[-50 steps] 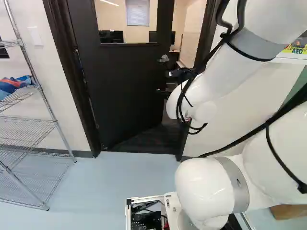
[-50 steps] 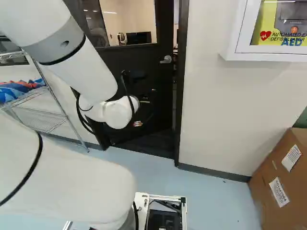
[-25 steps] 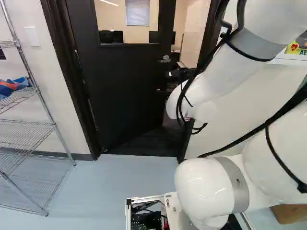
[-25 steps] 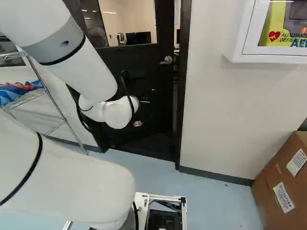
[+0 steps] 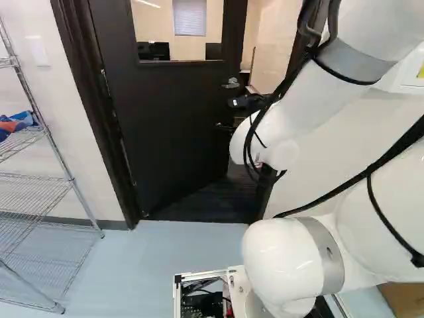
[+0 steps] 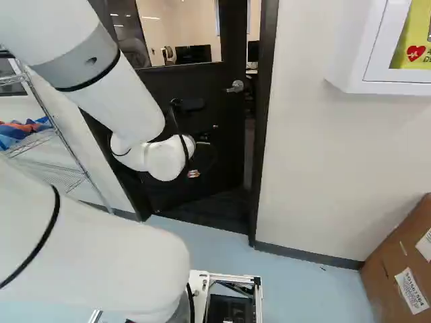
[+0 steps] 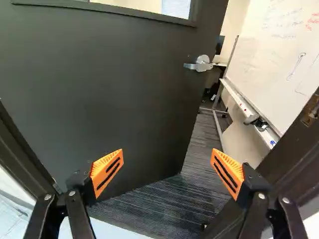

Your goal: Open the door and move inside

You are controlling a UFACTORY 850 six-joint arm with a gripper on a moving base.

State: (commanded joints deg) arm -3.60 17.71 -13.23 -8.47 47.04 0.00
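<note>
Print first: right of the door, a white wall cabinet (image 6: 367, 50) shows a red heart sign (image 6: 415, 53) and cut-off lettering on yellow, and the brown cardboard box (image 6: 397, 259), lower and right of the door, carries white paper labels (image 6: 411, 291). Past the door, handwriting runs over the white whiteboard (image 7: 279, 45)

And we have movement: the base has moved since the earlier frames, the wall cabinet sliding farther right in the right base view, the chrome wire shelf (image 5: 73, 183) left of the door sliding left in the left base view. The white jointed arm (image 5: 324, 99) holds its pose over its own lowest joint. The gap beside the door looks wider, though I can't tell whether the door itself has swung.

Here's the task's thing: the dark flat door (image 7: 109, 94), with window and silver lever handle (image 7: 202, 63), stands ajar, angled into the room ahead. The black two-finger gripper (image 5: 228, 126) is open, fingers wide apart, gripping nothing, the door ahead of it. Open room lies between the door's free edge and the dark door frame (image 7: 294, 154), where grey striped carpet (image 7: 164, 204) runs inward; that frame stands close beside one finger
</note>
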